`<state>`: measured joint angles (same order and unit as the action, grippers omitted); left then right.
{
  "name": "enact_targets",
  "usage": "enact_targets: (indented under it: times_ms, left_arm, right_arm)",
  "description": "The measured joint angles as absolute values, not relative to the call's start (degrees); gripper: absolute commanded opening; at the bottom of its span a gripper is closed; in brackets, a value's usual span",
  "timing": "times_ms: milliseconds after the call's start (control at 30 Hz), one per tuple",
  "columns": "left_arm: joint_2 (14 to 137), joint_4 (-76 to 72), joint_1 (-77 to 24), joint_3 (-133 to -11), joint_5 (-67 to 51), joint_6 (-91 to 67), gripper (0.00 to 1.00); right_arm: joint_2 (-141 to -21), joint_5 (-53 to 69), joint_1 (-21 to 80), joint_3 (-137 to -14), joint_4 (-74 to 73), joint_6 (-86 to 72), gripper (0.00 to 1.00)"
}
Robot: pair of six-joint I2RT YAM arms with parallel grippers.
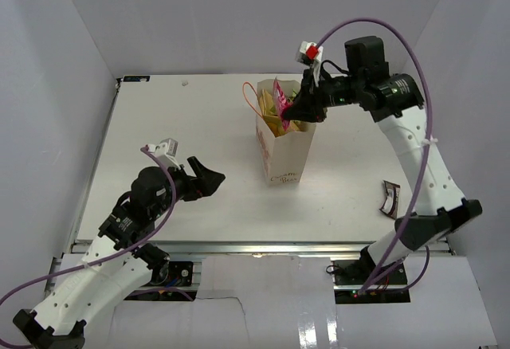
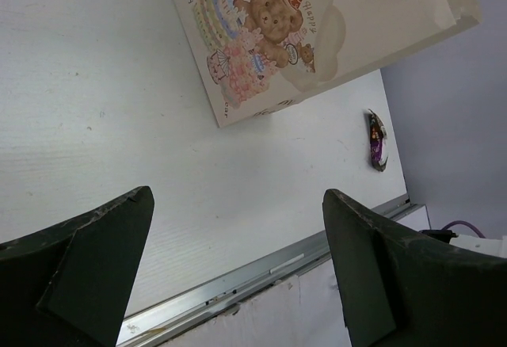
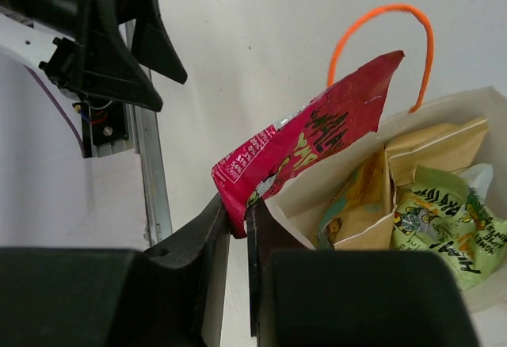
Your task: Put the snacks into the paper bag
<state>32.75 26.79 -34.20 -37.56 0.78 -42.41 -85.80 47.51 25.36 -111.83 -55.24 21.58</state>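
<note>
The cream paper bag [image 1: 285,156] stands upright in the middle of the table, printed with teddy bears on one side [image 2: 333,38]. My right gripper [image 1: 296,114] is at its open mouth, shut on the lower corner of a pink-red snack packet [image 3: 317,145] that sticks up over the rim. Inside the bag lie a yellow-and-teal chip bag [image 3: 368,196] and a green packet [image 3: 444,224]. A purple-and-white packet [image 1: 389,200] lies on the table to the right. My left gripper [image 1: 209,175] hovers wide open left of the bag, with nothing between its fingers.
An orange cord handle [image 3: 380,22] arches beside the bag's left rim. The metal rail [image 2: 261,272] along the table's near edge runs just below my left gripper [image 2: 238,204]. White walls close in the table on three sides.
</note>
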Motion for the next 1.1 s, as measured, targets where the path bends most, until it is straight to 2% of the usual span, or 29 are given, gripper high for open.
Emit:
enact_targets:
  times_ms: [300,967,1033,1100]
  left_arm:
    - [29.50,27.00,-34.20,-37.54,0.82,-43.57,0.98]
    - [31.68,27.86,-34.20,-37.43,0.78,-43.99,0.98]
    - [31.66,27.86,-34.20,-37.43,0.78,-43.97,0.98]
    - [31.66,27.83,-34.20,-37.43,0.78,-43.97,0.98]
  right_arm:
    - [-96.97,52.56,19.42,-110.02,-51.37,15.40,0.10]
    - [-97.21,52.36,23.59,-102.63,-50.85,20.60,0.13]
    - [-97.23,51.27,23.90,-102.65,-50.85,21.23,0.15]
    - [-97.41,49.80,24.34,-102.65,-50.87,21.78,0.26]
